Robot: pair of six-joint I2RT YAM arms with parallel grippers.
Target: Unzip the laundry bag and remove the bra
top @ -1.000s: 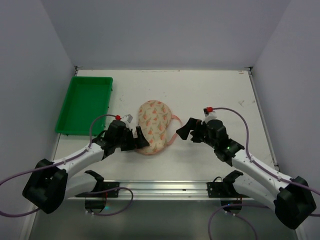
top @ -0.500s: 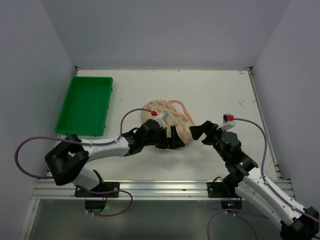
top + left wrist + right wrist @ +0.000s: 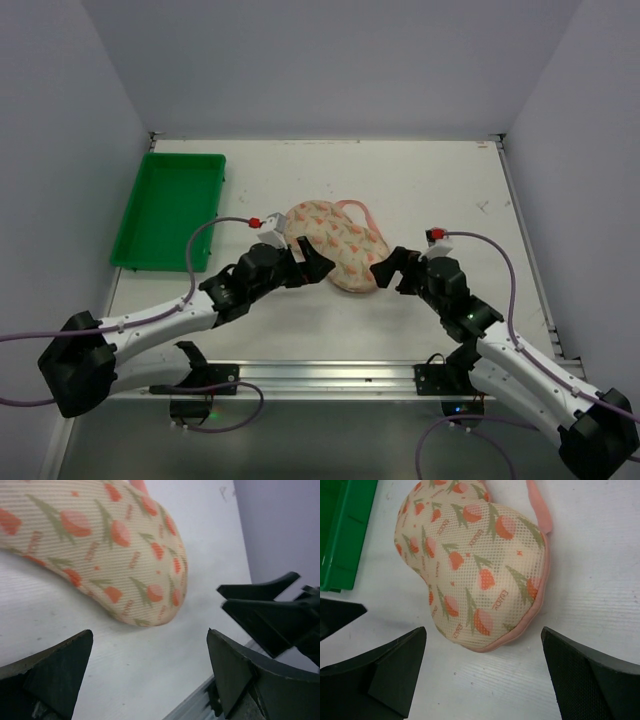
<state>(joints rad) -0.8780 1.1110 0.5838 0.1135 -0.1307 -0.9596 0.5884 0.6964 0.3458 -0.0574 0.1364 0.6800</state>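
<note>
At table centre: one laundry bag (image 3: pixel 338 247), cream with pink-red and green print, lying flat, long axis running from far-left to near-right.
Bag edging: pink trim runs round the near-right lobe in the right wrist view; whether the zip is closed cannot be told.
Bag loop: one pink loop (image 3: pixel 356 209) lies on the table off the bag's far side.
Left arm pose: stretches low from the near-left corner diagonally toward the centre, wrist pointing right.
Left gripper (image 3: pixel 310 262): jaws spread wide, nothing between them, hovering over the bag's near-left side; contact cannot be told.
Left wrist view: the bag's rounded end lies ahead of the fingers, clear of both.
Right arm pose: rises from the near-right corner, elbow bent, wrist pointing left toward the bag.
Right gripper (image 3: pixel 390 272): jaws spread wide, holding nothing, just beside the bag's near-right end.
Right wrist view: the bag lies ahead of the fingers, not between them.
Gripper spacing: the two face each other across the bag's near edge.
Table (image 3: pixel 440 190): one, white.
Tray (image 3: pixel 170 210): one, green, rectangular, along the left edge toward the far-left corner, well apart from the bag.
Count: two arms, two grippers, one bag, one tray.
</note>
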